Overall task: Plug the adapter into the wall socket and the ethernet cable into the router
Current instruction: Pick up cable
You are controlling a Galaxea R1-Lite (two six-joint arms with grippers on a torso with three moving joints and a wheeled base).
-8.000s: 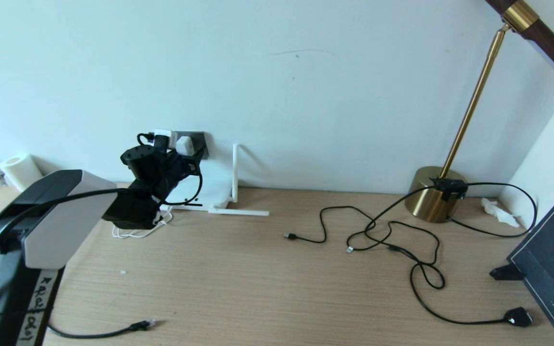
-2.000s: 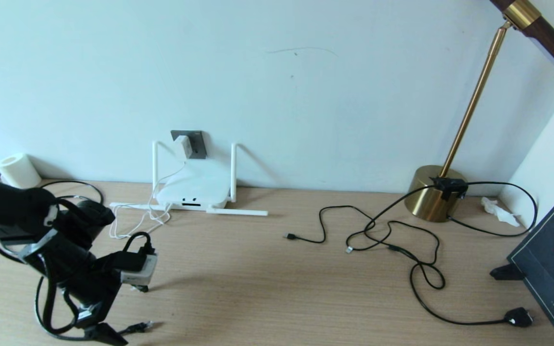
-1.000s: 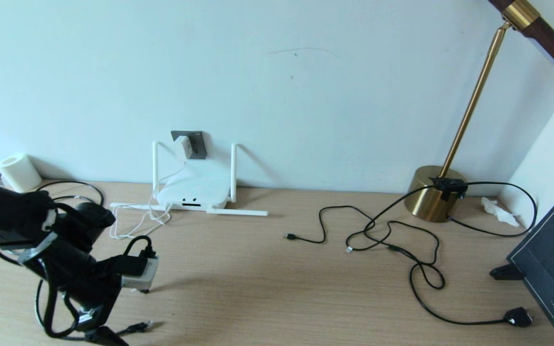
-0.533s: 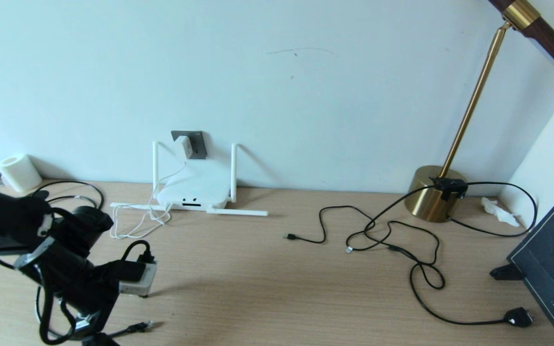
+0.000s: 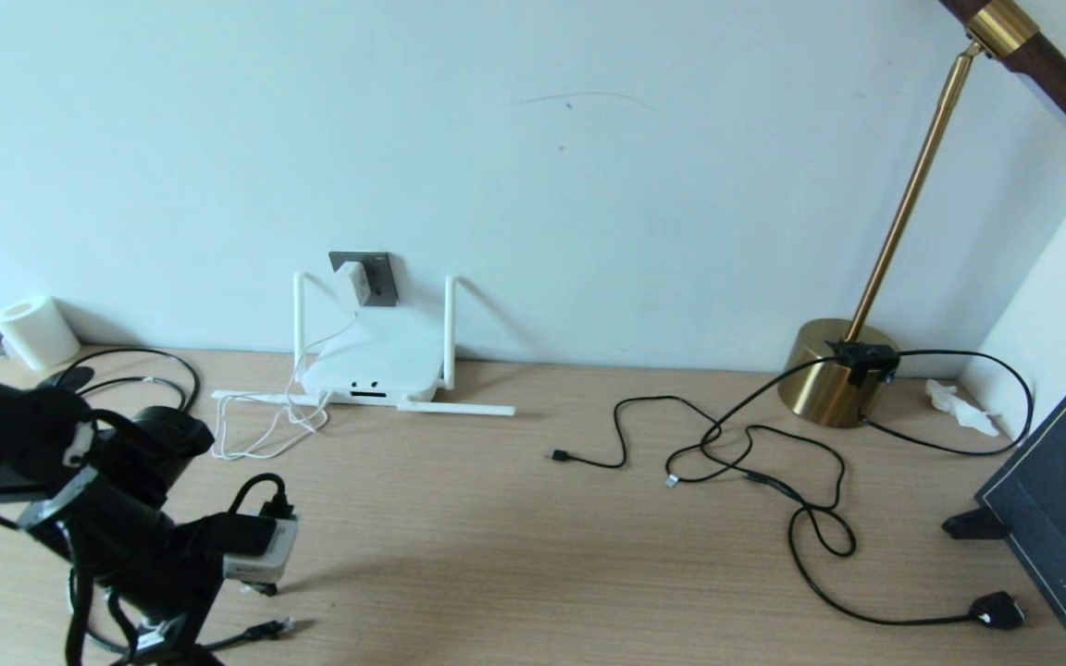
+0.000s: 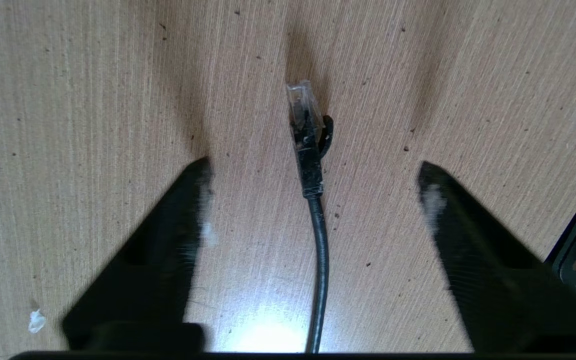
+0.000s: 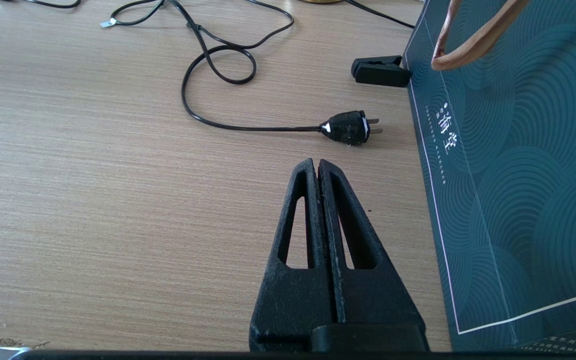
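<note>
The black ethernet cable (image 6: 318,240) lies flat on the wooden table, its clear-tipped connector (image 6: 304,107) pointing away from the wrist. My left gripper (image 6: 313,165) hangs just above it, open, one finger on each side of the connector's rear and touching nothing. In the head view the cable's end (image 5: 272,630) lies at the front left, under my left arm (image 5: 126,536). The white adapter (image 5: 353,282) sits in the dark grey wall socket (image 5: 385,277), its thin white cord hanging down. Below stands the white router (image 5: 371,365). My right gripper (image 7: 317,162) is shut on nothing, low over the table.
A brass lamp base (image 5: 834,375) stands at the back right, with thin black cables (image 5: 755,462) looping to a black plug (image 7: 348,127). A dark patterned bag (image 7: 518,175) and a black clip (image 7: 380,71) flank the right gripper. A white roll (image 5: 33,331) stands at the far left.
My left arm has left the wall socket, where the adapter stays plugged in. Over the last second it has sunk slightly toward the cable end at the front left.
</note>
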